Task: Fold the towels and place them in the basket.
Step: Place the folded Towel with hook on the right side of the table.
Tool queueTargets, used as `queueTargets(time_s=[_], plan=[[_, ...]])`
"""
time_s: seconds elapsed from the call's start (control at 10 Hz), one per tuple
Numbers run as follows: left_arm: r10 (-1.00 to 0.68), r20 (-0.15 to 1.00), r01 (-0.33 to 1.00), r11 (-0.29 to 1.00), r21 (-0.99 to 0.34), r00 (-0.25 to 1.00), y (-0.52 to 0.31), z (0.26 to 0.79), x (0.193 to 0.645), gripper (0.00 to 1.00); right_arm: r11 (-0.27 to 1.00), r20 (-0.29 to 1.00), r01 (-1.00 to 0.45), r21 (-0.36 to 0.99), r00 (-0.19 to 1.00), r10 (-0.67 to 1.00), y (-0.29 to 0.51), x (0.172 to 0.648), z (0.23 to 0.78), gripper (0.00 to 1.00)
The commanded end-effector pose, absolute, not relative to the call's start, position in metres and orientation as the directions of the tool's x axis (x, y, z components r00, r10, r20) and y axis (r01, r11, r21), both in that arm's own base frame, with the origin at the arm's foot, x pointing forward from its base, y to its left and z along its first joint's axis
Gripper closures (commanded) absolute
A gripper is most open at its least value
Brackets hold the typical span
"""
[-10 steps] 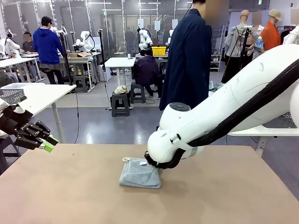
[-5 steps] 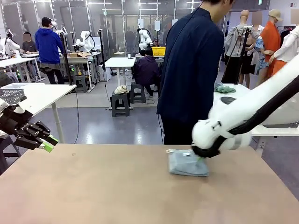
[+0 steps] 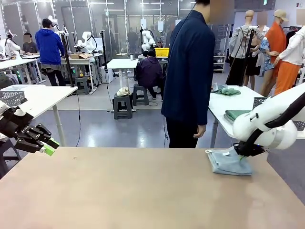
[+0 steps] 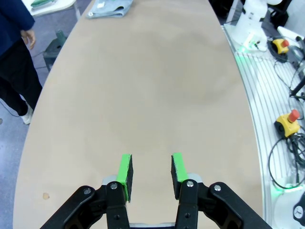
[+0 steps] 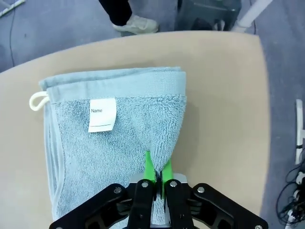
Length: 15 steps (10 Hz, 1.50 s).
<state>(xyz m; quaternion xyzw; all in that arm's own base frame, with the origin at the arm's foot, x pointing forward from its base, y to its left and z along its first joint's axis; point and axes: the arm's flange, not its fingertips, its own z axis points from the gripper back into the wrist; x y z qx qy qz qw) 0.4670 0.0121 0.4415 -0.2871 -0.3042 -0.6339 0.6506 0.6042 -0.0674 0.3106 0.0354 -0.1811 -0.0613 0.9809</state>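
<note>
at the table's (image 3: 119, 191) far right corner, the right gripper (image 5: 156, 167) pinches a bunched ridge of the folded grey-blue towel (image 5: 109, 143), jaws pressed almost together on the cloth. the hold looks thin and off-centre, so lift slowly, keeping the stack level and the folds from sliding open. over the table's left end the left gripper (image 4: 151, 171) hangs empty, jaws spread.
</note>
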Motion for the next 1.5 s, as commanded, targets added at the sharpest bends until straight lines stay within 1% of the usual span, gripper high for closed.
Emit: queueTargets(time_s=[0.0, 0.2, 0.3, 0.4, 0.5, 0.6, 0.7, 0.8, 0.9, 1.0, 1.2, 1.4], plan=[[-0.646, 0.763, 0.999, 0.03, 0.015, 0.007, 0.012, 0.442, 0.467, 0.56, 0.992, 0.317, 0.08, 0.1, 0.942, -0.108, -0.085, 0.619, 0.311, 0.94], [-0.646, 0.763, 0.999, 0.03, 0.015, 0.007, 0.012, 0.442, 0.467, 0.56, 0.992, 0.304, 0.081, 0.096, 0.947, -0.107, -0.1, 0.619, 0.31, 0.94], [-0.646, 0.763, 0.999, 0.03, 0.015, 0.007, 0.012, 0.442, 0.467, 0.56, 0.99, 0.305, 0.098, 0.105, 0.944, -0.125, -0.101, 0.62, 0.309, 0.74], [-0.646, 0.763, 0.999, 0.03, 0.015, 0.007, 0.012, 0.442, 0.467, 0.56, 0.989, 0.322, 0.099, 0.109, 0.938, -0.129, -0.1, 0.62, 0.309, 0.74], [-0.646, 0.763, 0.999, 0.03, 0.015, 0.007, 0.012, 0.442, 0.467, 0.56, 0.989, 0.339, 0.098, 0.106, 0.932, -0.129, -0.1, 0.62, 0.311, 0.54], [-0.646, 0.763, 0.999, 0.03, 0.015, 0.007, 0.012, 0.442, 0.467, 0.56, 0.99, 0.353, 0.104, 0.096, 0.926, -0.132, -0.103, 0.619, 0.317, 0.71], [-0.646, 0.763, 0.999, 0.03, 0.015, 0.007, 0.012, 0.442, 0.467, 0.56, 0.99, 0.365, 0.107, 0.089, 0.922, -0.132, -0.107, 0.616, 0.327, 0.34], [-0.646, 0.763, 0.999, 0.03, 0.015, 0.007, 0.012, 0.442, 0.467, 0.56, 0.99, 0.383, 0.109, 0.085, 0.914, -0.134, -0.11, 0.609, 0.344, 0.51], [-0.646, 0.763, 0.999, 0.03, 0.015, 0.007, 0.012, 0.442, 0.467, 0.56, 0.991, 0.4, 0.096, 0.095, 0.908, -0.126, -0.108, 0.595, 0.371, 0.14], [-0.646, 0.763, 0.999, 0.03, 0.015, 0.007, 0.012, 0.442, 0.467, 0.56, 0.992, 0.428, 0.094, 0.086, 0.896, -0.122, -0.101, 0.567, 0.415, 0.14], [-0.646, 0.763, 0.999, 0.03, 0.015, 0.007, 0.012, 0.442, 0.467, 0.56, 0.987, 0.479, 0.149, 0.065, 0.863, -0.162, -0.091, 0.505, 0.495, 0.14], [-0.646, 0.763, 0.999, 0.03, 0.015, 0.007, 0.012, 0.442, 0.467, 0.56, 0.974, 0.412, 0.209, 0.084, 0.883, -0.225, -0.079, 0.446, 0.544, 0.14]])
